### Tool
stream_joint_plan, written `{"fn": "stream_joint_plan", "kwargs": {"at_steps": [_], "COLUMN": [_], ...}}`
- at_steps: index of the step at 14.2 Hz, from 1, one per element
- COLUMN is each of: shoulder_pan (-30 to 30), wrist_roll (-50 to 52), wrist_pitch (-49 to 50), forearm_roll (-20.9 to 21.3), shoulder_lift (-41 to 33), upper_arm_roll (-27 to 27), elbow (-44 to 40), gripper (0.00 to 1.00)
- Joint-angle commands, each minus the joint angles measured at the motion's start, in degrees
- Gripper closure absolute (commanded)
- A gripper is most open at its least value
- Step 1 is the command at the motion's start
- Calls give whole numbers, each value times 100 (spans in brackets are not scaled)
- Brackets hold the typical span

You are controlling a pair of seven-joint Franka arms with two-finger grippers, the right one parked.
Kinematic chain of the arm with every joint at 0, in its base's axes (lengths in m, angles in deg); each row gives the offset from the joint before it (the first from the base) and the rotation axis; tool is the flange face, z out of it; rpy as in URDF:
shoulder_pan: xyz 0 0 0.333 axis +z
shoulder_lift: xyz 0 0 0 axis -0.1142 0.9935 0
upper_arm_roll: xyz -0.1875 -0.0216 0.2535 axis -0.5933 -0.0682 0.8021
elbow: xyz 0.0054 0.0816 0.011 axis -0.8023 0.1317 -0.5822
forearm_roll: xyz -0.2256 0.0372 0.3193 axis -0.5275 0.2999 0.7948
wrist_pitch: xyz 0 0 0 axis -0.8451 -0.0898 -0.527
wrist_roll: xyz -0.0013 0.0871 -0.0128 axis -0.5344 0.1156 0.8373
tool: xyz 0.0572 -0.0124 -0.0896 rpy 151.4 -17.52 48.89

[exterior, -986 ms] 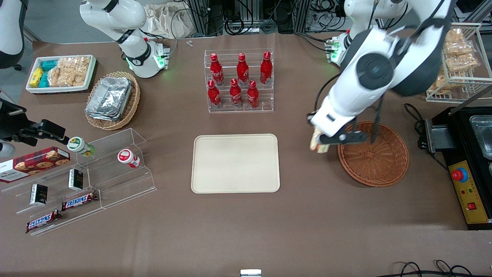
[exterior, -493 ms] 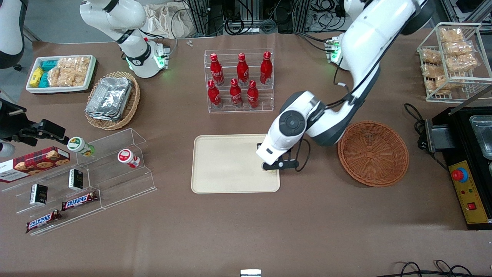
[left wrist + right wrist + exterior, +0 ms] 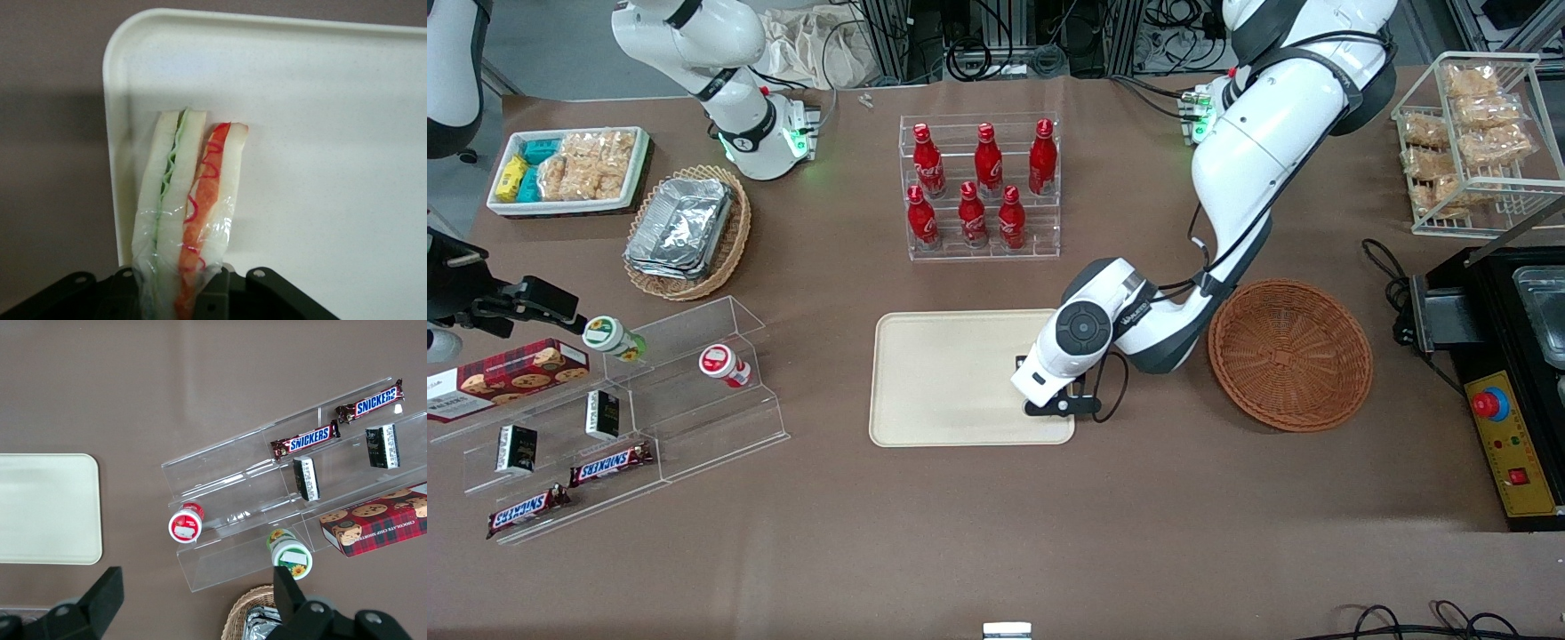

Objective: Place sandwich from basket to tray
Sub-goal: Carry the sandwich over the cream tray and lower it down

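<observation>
Snickers bars, two of them, lie on the lowest steps of the clear acrylic riser toward the parked arm's end of the table, white lettering on brown wrappers legible in the front and right wrist views. On the same riser: a red tartan cookie box, its label not readable, two small dark packets, a green-capped jar and a red-capped jar. Farther from the front camera, a white bin holds bagged pale snacks and teal and yellow packs; beside it a light wicker basket carries stacked foil trays. Mid-table, six red Coca-Cola bottles stand on a clear tiered stand.

Tray: cream, rounded corners, low rim, nearer the camera than the bottles. Gripper sits low over the tray's edge toward the working arm's end, near the corner closest to the camera.

Sandwich: wrapped in clear film, held by its base between the fingers, clamped. Three pale bread slices stand on edge; green filling in one seam, red-orange in the other. Its tip lies over the tray surface just inside the rim; whether it touches cannot be told.

Reddish-brown basket: beside the tray, toward the working arm's end.

Wire rack of bagged snacks stands at that end, farther from the camera.
</observation>
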Motion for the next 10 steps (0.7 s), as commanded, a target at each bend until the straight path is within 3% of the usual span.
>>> {"fn": "stream_joint_plan", "kwargs": {"at_steps": [1,4,10], "shoulder_pan": [-99,-56,286], "wrist_roll": [197,215,233], "wrist_pitch": [-151,-90,639], "forearm_roll": [138,138,77], "shoulder_lift": [181,41,-1038], "upper_arm_roll": [33,33,33], "elbow": [-134,-265,-301], "gripper": [0,0,0]}}
